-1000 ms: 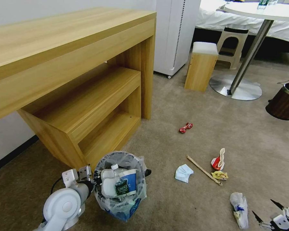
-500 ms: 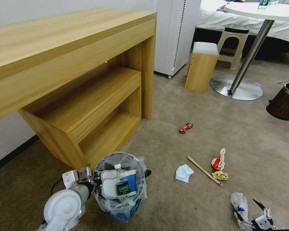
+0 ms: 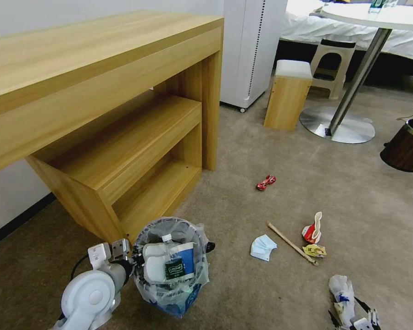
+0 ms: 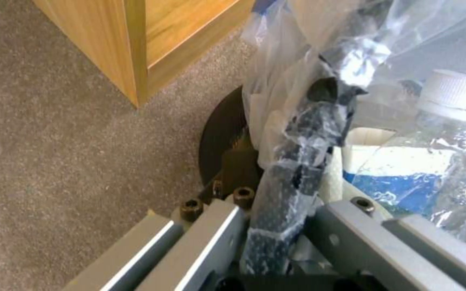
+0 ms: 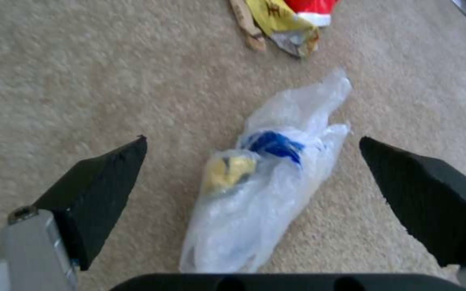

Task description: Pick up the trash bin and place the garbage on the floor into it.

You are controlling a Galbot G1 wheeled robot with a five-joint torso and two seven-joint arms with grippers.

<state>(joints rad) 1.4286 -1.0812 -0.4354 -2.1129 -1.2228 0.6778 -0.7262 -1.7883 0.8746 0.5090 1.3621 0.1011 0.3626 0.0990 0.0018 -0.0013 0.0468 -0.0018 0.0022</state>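
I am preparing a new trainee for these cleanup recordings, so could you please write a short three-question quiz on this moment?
1. True or false: the left gripper is shut on the rim of the trash bin.
2. Which item lies between the open fingers of the right gripper? A) red wrapper B) crumpled plastic bag C) wooden stick
3. Fill in: the red paper cup lies on the ____.

Key
1. True.
2. B, the crumpled plastic bag.
3. Floor, the beige carpet.
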